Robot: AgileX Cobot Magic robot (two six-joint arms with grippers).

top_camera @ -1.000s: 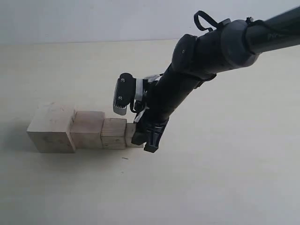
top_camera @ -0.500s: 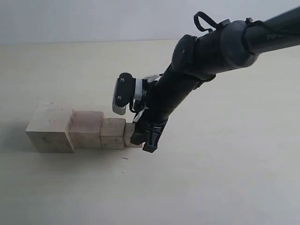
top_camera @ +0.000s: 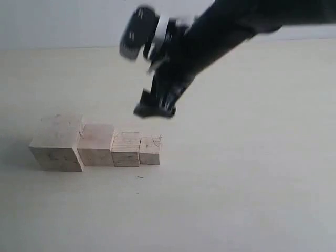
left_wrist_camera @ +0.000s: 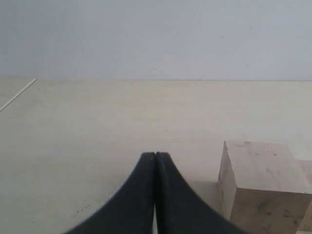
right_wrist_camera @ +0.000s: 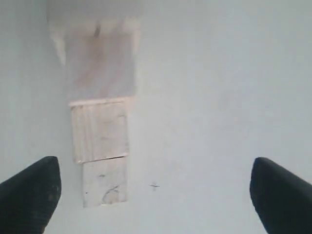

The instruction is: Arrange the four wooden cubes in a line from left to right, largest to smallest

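Exterior view, read from the left: the largest pale light-wood cube (top_camera: 56,143) stands at the left end of a row on the cream tabletop (top_camera: 236,199). The second pale wood cube (top_camera: 97,145) touches it, the third pale wood cube (top_camera: 126,149) touches that, and the smallest pale wood cube (top_camera: 150,151) closes the right end, also touching. A second ago the black right gripper (top_camera: 154,109) was down against the smallest cube, covering part of it; now it has risen well above the row, and that cube stands free and in full sight. The order appears complete, so probably only the arm's retreat remains. In the right wrist view its dark fingers (right_wrist_camera: 30,192) are spread wide with nothing between them, above the row. The black left gripper (left_wrist_camera: 155,158) has its fingers pressed together, empty, near the largest cube. The right arm is smeared by motion and cut by the top edge, and the left arm is outside the exterior view. The left wrist view crops the largest cube and shows only a sliver of its neighbour. The far end of the row in the right wrist view is washed out.
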